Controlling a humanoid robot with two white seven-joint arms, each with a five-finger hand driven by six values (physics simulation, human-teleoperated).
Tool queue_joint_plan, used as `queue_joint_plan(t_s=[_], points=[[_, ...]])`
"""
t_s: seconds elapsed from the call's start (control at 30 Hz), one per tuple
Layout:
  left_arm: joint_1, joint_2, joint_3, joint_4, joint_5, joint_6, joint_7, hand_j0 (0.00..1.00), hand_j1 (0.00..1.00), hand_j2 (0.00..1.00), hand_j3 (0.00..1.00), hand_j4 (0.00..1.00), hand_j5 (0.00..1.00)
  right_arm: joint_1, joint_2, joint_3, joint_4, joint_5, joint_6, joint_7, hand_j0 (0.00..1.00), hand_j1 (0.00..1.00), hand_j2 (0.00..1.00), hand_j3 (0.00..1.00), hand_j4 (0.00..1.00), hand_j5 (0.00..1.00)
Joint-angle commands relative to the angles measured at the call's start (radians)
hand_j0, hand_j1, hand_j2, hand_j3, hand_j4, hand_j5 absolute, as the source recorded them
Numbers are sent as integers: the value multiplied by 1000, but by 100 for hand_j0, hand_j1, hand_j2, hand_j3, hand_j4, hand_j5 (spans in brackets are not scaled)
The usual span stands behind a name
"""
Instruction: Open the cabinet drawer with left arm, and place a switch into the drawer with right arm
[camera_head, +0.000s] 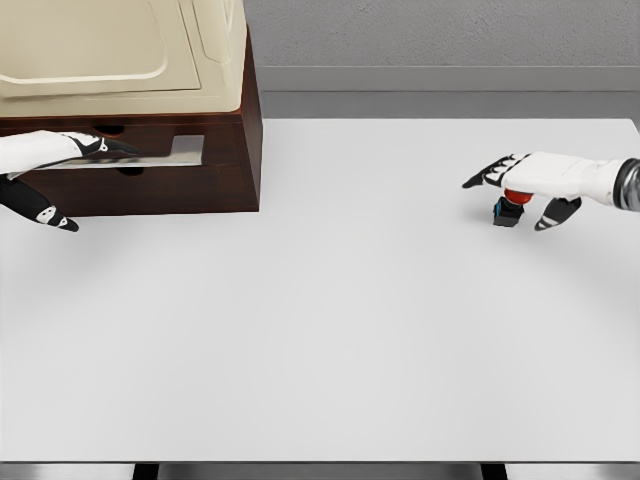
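A dark brown cabinet (225, 150) with a cream top stands at the table's far left. Across its front runs a drawer with a grey strip (150, 158). My left hand (95, 185) is at that front, its fingers (105, 146) stretched along the strip and the thumb hanging lower, open. A small switch (509, 210) with a red top and a dark base stands on the table at the right. My right hand (506, 200) hovers right over it, fingers spread to the left and thumb down beside it, holding nothing.
The white table (330, 320) stretches wide between cabinet and switch. Its right edge is near the right arm, its front edge at the bottom. A grey wall (440, 40) rises behind.
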Motion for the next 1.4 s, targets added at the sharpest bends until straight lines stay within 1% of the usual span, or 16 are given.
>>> queue_joint_plan(t_s=[0.0,0.2,0.33,0.43,0.6,0.67,0.73,0.83,0.93,1.07,1.23,1.3,1.37], points=[[0,0,1,1,4,2,0,99,99,99,99,99,99,0,2,0,8,-5,3,0,100,100,100,100,100,100],[0,-15,3,4,-1,39,0,99,99,99,99,99,99,-3,3,0,11,-5,3,0,100,100,100,100,100,100],[0,-21,3,4,-19,39,0,98,98,98,98,98,98,-3,3,0,21,-5,3,0,100,100,100,100,100,100],[0,-21,3,0,-21,36,-2,88,88,88,88,88,88,-11,3,0,41,-3,3,0,100,100,100,100,100,100],[2,-21,3,-7,-21,30,0,87,87,87,87,87,87,-17,5,0,49,-3,3,0,100,100,100,100,100,100],[2,-21,3,-8,-21,28,-2,85,85,85,85,85,85,-17,14,2,49,-3,3,0,100,100,100,100,100,100],[2,-18,3,-30,-21,27,0,81,81,81,81,81,81,-17,14,2,46,-3,3,0,100,100,100,100,100,100],[2,-7,3,-45,-19,25,-2,80,80,80,80,80,80,-18,17,2,43,-3,3,0,100,100,100,100,100,100],[3,23,1,-92,-18,23,-2,80,80,80,80,80,80,-18,17,3,41,-3,3,0,100,100,100,100,100,100],[3,23,1,-105,-16,0,-2,80,80,80,80,80,80,-18,17,2,41,0,3,0,100,100,100,100,100,100],[5,72,0,-177,-16,-10,-2,80,80,80,80,80,80,-18,19,2,41,0,3,0,100,100,100,100,100,100],[8,75,0,-180,-16,-12,-2,80,80,80,80,80,80,-18,19,2,41,0,3,0,100,100,100,100,100,100],[12,100,0,-181,-15,-49,-2,80,80,80,80,80,80,-18,17,2,41,0,3,0,100,100,100,100,100,100]])
